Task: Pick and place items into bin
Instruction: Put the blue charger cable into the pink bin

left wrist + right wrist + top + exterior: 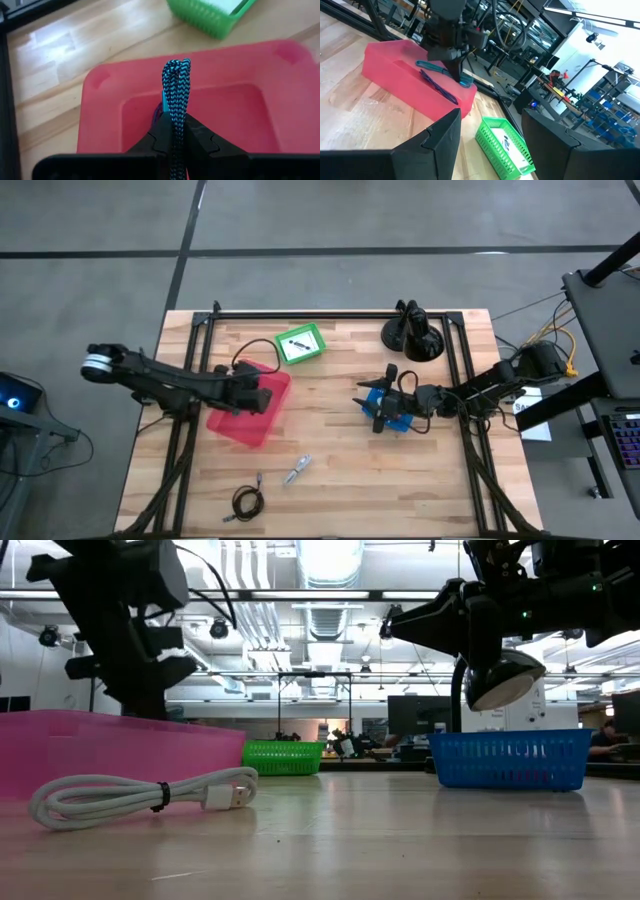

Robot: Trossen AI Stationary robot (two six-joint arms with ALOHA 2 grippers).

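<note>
Robotics lab: exposed ducts (330, 615), workbenches.

Wooden table (330, 470) carries pink bin (247, 412), green basket (300, 344), blue basket (392, 412), black coiled cable (246, 501), white cable (140, 796).

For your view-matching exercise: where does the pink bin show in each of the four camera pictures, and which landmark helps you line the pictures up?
High view: pink bin left of centre, under the left gripper.
Low view: pink bin at the left edge, behind a white cable.
Left wrist view: pink bin fills the middle, below the gripper's braided cord.
Right wrist view: pink bin upper left.
Shared landmark: the green basket beside it.
</note>
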